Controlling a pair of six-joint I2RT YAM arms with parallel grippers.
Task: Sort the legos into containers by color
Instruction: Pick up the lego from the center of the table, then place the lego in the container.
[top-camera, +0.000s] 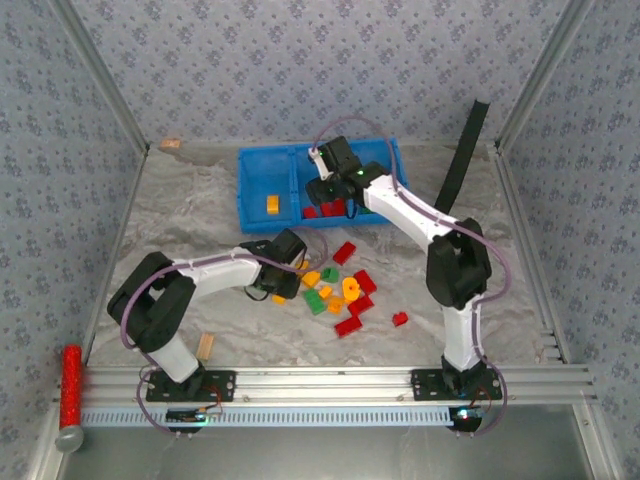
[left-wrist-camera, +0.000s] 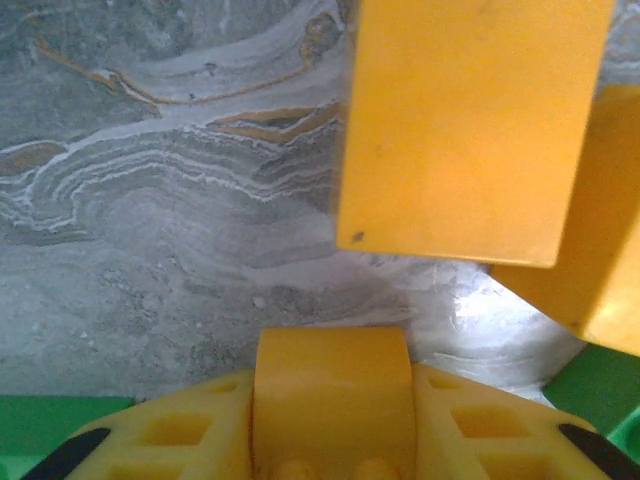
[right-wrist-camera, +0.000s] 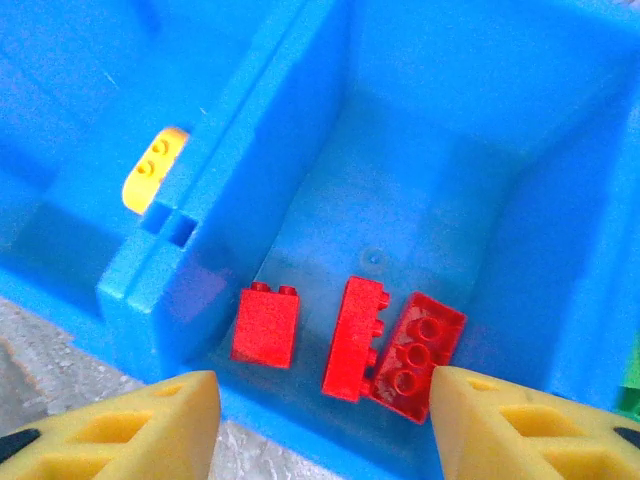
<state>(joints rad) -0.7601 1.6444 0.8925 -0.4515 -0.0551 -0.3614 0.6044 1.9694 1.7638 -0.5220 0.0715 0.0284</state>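
Top external view: nearest, by the ridged aluminium rail (top-camera: 330, 380), a long speckled red cylinder (top-camera: 70, 385) lies at the left corner. A small tan wooden block (top-camera: 205, 346) sits on the marbled grey table (top-camera: 180, 200) beside the left arm's base. Farther in, the loose legos (top-camera: 340, 290) lie scattered mid-table: glossy studded bricks in red, green and yellow-orange. The left gripper (top-camera: 283, 272) is down at the pile's left edge. Its wrist camera shows the lattice-ribbed yellow fingers (left-wrist-camera: 150, 435) closing in on both sides of a smooth yellow-orange brick (left-wrist-camera: 330, 385). A large flat-faced orange brick (left-wrist-camera: 470, 130) lies just ahead and green plastic (left-wrist-camera: 590, 390) shows at the lower corners. Beyond the pile stands the bright blue bin (top-camera: 244, 195), hard moulded plastic split by dividers. Its left compartment holds one rounded yellow brick (right-wrist-camera: 155, 170); the middle one holds three red bricks (right-wrist-camera: 265, 325), the two right-hand ones touching. The right gripper (right-wrist-camera: 325, 400) hangs over that middle compartment, jaws apart and empty. At the far left edge lies another tan block (top-camera: 172, 145).
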